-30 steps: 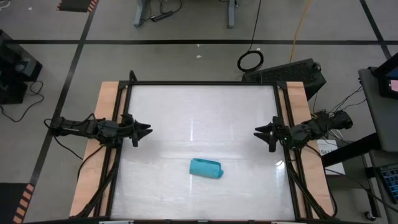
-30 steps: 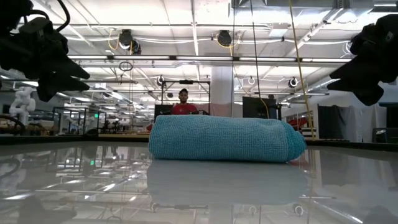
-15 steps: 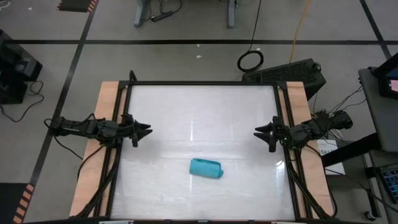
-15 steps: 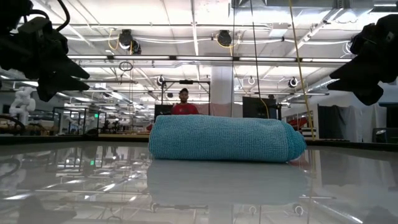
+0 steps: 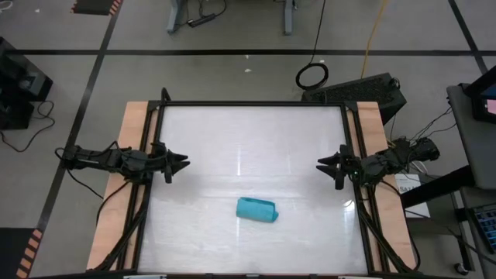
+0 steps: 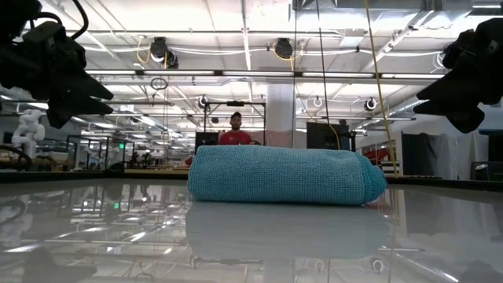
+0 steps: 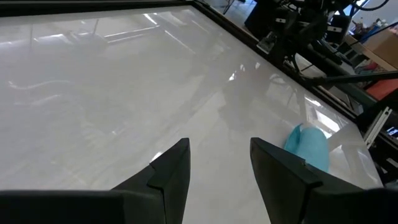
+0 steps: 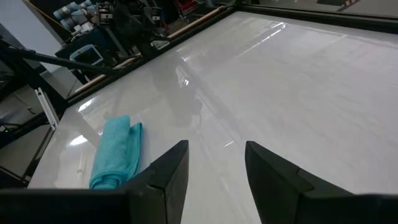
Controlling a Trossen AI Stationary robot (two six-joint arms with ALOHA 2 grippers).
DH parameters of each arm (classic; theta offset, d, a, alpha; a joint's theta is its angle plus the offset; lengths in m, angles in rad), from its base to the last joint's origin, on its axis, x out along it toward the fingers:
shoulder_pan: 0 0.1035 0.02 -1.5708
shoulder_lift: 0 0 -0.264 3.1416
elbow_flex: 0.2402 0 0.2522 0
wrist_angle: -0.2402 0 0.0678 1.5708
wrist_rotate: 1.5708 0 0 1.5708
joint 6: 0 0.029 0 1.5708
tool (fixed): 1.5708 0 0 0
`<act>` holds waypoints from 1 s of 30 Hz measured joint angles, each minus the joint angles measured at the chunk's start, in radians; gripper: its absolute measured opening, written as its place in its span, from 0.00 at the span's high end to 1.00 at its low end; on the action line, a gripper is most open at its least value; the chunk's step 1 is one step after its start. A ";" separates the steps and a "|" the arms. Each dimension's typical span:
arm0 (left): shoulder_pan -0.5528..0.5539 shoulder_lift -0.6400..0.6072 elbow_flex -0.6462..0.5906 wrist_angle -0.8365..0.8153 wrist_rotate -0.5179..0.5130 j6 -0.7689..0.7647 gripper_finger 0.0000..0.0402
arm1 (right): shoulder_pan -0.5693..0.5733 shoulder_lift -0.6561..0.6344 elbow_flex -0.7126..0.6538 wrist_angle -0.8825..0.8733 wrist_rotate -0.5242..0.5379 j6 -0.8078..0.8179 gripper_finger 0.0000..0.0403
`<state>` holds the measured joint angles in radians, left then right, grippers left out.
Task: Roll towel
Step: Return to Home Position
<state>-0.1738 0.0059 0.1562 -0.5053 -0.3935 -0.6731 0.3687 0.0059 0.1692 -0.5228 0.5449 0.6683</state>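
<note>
Snugly rolled towel (image 5: 256, 209) on table (image 5: 248, 139); left gripper (image 5: 186, 163), right gripper (image 5: 319, 165) agape.

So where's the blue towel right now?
In the high view, the towel lies rolled on the table, low in the picture and midway between the left arm and right arm, touching neither.

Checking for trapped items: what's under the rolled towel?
The towel rests on the white table; its underside and inside are hidden. Left claw and right claw hang open at the table's sides.
</note>
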 joint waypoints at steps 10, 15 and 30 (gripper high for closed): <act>0.000 0.000 0.000 0.000 0.000 0.000 0.57 | 0.000 0.000 0.000 0.000 0.000 0.000 0.63; 0.000 0.000 0.000 0.000 0.000 0.000 0.57 | 0.000 0.000 0.000 0.000 0.000 0.000 0.63; 0.000 0.000 0.000 0.000 0.000 0.000 0.57 | 0.000 0.000 0.001 0.000 0.000 0.000 0.63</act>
<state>-0.1738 0.0063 0.1558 -0.5053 -0.3936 -0.6735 0.3687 0.0059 0.1703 -0.5229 0.5449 0.6684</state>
